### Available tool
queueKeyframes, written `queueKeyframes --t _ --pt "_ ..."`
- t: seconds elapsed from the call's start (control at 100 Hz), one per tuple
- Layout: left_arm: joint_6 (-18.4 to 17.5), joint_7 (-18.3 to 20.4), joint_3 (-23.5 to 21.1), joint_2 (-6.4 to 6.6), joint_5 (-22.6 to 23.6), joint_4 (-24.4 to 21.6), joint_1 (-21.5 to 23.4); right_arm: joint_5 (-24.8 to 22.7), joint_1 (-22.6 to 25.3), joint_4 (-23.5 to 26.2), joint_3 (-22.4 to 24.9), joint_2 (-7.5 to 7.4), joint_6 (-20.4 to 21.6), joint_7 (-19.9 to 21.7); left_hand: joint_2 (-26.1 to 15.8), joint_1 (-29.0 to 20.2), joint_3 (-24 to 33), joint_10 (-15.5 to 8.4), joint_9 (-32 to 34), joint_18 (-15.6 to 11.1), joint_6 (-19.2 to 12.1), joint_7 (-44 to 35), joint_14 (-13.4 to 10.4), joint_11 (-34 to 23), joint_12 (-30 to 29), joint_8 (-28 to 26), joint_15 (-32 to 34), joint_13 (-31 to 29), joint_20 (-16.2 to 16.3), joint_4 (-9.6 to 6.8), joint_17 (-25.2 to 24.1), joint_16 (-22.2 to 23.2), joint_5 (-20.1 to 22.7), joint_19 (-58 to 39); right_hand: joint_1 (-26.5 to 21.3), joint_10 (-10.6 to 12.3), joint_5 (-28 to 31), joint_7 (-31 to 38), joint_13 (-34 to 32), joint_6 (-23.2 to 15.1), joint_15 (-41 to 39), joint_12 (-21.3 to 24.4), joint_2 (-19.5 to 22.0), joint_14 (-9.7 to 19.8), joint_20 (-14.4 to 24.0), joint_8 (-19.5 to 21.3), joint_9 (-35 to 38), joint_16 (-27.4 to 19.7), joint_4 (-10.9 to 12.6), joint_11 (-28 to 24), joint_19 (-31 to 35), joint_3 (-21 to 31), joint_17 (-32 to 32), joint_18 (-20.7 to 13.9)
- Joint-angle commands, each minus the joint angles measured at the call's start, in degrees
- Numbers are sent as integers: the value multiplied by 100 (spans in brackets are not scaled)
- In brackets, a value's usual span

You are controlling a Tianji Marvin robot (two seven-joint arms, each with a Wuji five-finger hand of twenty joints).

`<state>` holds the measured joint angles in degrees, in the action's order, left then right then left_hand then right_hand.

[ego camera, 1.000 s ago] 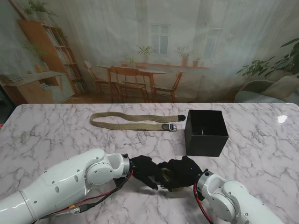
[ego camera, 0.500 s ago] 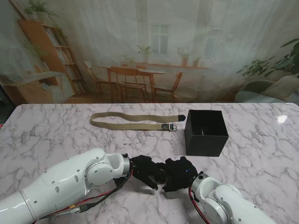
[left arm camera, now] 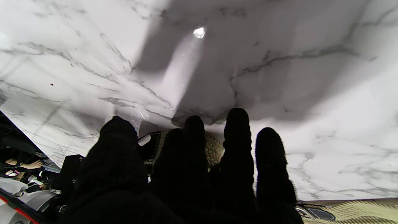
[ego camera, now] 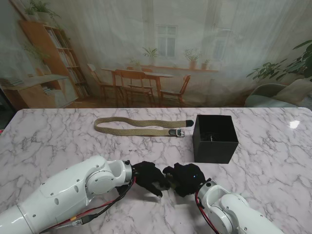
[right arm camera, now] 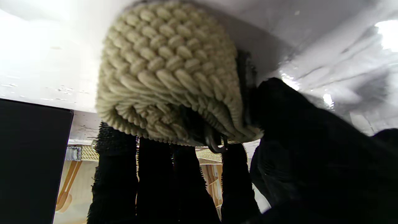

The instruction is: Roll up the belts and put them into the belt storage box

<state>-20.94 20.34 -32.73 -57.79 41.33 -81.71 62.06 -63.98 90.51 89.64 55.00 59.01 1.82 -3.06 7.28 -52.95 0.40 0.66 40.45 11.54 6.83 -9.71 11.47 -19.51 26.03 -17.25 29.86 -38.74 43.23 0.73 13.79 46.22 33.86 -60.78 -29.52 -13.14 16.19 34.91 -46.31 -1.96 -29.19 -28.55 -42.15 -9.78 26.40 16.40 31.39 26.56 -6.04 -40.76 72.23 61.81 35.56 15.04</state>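
Observation:
In the right wrist view, a rolled beige woven belt is pressed against the marble table, and my right hand is shut on it between thumb and fingers. From the stand the roll is hidden between my two black-gloved hands. My left hand lies just to the left of the right one. Its fingers reach over a bit of the woven roll, and its grip is unclear. A second beige belt lies flat farther from me. The black storage box stands by its buckle end.
The marble table stretches wide on both sides of the hands. The box wall shows dark beside my right fingers. The flat belt's buckle lies just left of the box.
My right hand has turned and closed in toward the left hand. The roll that showed between the hands a second ago is now covered. The flat belt and box have not moved.

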Motion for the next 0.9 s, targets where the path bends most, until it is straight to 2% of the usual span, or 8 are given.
queueKeyframes --t 0.0,0.25,0.26,0.31,0.39,0.56,0.73,0.89 --pt "-33 128 -83 85 118 -20 179 -6 101 -221 -85 -22 -46 149 -225 45 -90 797 -116 44 505 75 82 536 -410 39 -74 -62 55 -38 21 -11 -157 -242 -438 231 246 473 -1188 -38 -844 -199 -229 677 -98 -33 210 254 -22 -477 156 522 226 -153" --pt "-261 84 -1033 118 620 -461 856 -17 43 -277 -211 -33 -171 216 -237 24 -92 790 -50 48 474 22 87 512 -398 20 -47 -104 47 -38 57 -7 -73 -257 -546 277 247 638 -1435 140 -952 -372 -432 805 -144 80 350 366 -47 -719 254 451 495 -298" --pt "-270 79 -1071 118 642 -479 883 -16 41 -282 -217 -31 -181 209 -240 17 -88 789 -50 49 473 22 85 512 -399 20 -47 -105 46 -39 57 -8 -72 -257 -592 294 253 667 -1465 124 -1005 -405 -435 814 -143 120 373 407 -109 -762 285 473 531 -334" --pt "-316 50 -1267 119 752 -569 1018 -8 29 -304 -244 -25 -218 161 -239 20 -91 787 -41 54 467 19 85 512 -398 19 -48 -107 44 -38 57 -10 -67 -256 -799 358 312 789 -1605 19 -1125 -514 -463 837 -165 331 488 512 -416 -877 382 596 681 -411" --pt "-389 -23 -1601 113 931 -720 1247 34 15 -339 -279 -9 -273 87 -252 19 -90 792 -22 58 459 7 90 509 -396 14 -49 -109 40 -38 56 -12 -44 -255 -1089 435 432 1021 -1840 -148 -1355 -644 -490 920 -173 608 698 589 -585 -1029 503 737 907 -510" --pt "-583 -272 -2423 87 1384 -1121 1812 126 -8 -450 -321 26 -277 -172 -265 39 -102 778 2 68 437 -3 90 513 -394 5 -51 -130 28 -34 69 -20 -20 -246 -1738 556 287 1068 -2175 -767 -1749 -815 -385 1119 -191 741 1246 641 -716 -1061 613 784 1189 -604" --pt "-726 -660 -3217 41 1810 -1487 2346 139 4 -485 -276 46 -135 -393 -267 45 -104 788 23 77 441 -1 98 529 -396 -1 -59 -145 18 -32 80 -28 -6 -237 -1824 698 253 1122 -2216 -1373 -2010 -957 -393 1138 -165 674 1441 722 -753 -1131 712 954 1261 -611" --pt "-759 -993 -3728 4 2070 -1667 2673 94 73 -395 -170 52 -26 -495 -258 61 -113 804 41 91 440 8 104 545 -397 -3 -64 -162 14 -29 85 -31 4 -233 -1875 738 269 1162 -2107 -1573 -2297 -1065 -386 1122 -115 569 1493 804 -785 -1142 806 1100 1229 -589"
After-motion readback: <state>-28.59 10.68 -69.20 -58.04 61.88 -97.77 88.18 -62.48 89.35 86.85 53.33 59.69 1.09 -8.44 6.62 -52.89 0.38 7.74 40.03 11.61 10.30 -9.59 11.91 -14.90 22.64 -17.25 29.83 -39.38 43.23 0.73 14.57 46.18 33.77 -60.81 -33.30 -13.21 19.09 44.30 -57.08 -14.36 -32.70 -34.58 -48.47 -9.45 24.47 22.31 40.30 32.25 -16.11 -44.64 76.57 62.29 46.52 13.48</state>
